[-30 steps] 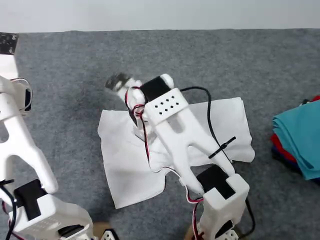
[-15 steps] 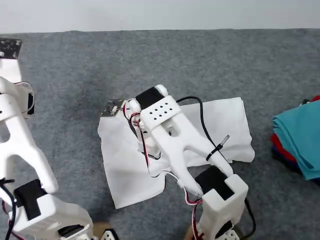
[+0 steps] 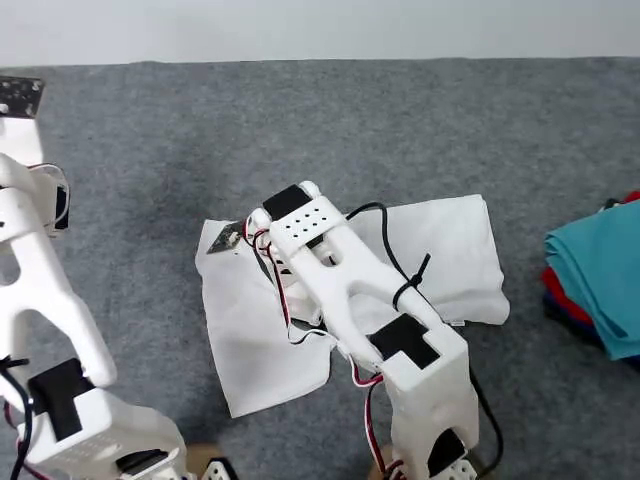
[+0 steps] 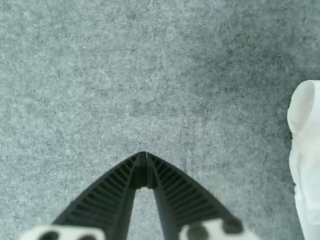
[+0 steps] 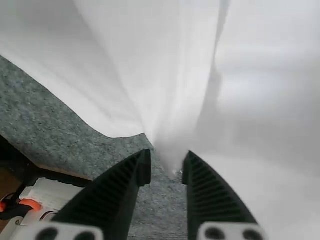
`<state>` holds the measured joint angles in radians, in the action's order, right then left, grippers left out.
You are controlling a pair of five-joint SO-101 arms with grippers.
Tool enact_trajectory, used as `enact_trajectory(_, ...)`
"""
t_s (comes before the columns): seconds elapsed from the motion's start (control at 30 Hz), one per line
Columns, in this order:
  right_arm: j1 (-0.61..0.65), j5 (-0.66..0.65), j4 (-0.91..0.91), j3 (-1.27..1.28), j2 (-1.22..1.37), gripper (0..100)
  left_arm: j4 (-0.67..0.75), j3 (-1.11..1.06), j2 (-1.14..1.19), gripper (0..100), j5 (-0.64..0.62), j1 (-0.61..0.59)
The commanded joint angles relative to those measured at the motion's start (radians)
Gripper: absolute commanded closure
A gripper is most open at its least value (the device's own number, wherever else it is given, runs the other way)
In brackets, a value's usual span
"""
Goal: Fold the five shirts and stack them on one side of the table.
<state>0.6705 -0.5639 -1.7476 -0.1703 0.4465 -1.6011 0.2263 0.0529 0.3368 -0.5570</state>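
**Q:** White cotton shirt [image 3: 450, 250]: where does it lie, and which way does it run?

**A:** It lies mid-table on the grey felt table top [image 3: 400, 110]. In the high view its long axis runs across the table, from the arms' left toward the stack of folded teal, red and dark blue shirts [image 3: 600, 280] at the right edge. Shirt and stack are close but not touching.

**Q:** Which gripper is nearer?

**A:** The right gripper [image 5: 166, 161] is nearer. It sits at the middle of the shirt's near side, jaws pinching a fold of the cloth. The left gripper [image 4: 145, 156] hangs over bare felt, jaws pressed together, well apart from the shirt. The next fold probably calls for carrying that part rightward, along the long axis.
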Motion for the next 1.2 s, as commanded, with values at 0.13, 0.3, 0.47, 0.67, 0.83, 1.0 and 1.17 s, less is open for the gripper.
enact_trajectory(0.13, -0.001, -0.011, 0.019, -0.135, 0.004, 92.0, 0.011, -0.001, -0.052, 100, -0.011, -0.006)
enact_trajectory(0.3, -0.008, -0.012, 0.064, -0.153, 0.048, 92.0, 0.011, -0.012, -0.052, 100, -0.009, -0.009)
enact_trajectory(0.47, -0.041, -0.012, 0.090, -0.155, 0.094, 92.0, 0.018, -0.012, -0.052, 100, -0.008, -0.035)
enact_trajectory(0.67, -0.042, -0.006, 0.085, -0.155, 0.107, 92.4, 0.018, -0.012, -0.052, 100, -0.006, -0.046)
enact_trajectory(0.83, -0.044, -0.008, 0.087, -0.178, 0.101, 99.0, 0.020, -0.012, -0.048, 100, -0.006, -0.041)
enact_trajectory(1.0, -0.048, -0.009, 0.085, -0.232, 0.108, 98.9, 0.020, -0.012, -0.048, 100, -0.006, -0.041)
enact_trajectory(1.17, -0.048, -0.009, 0.116, -0.258, 0.110, 98.9, 0.020, -0.012, -0.049, 100, -0.005, -0.041)
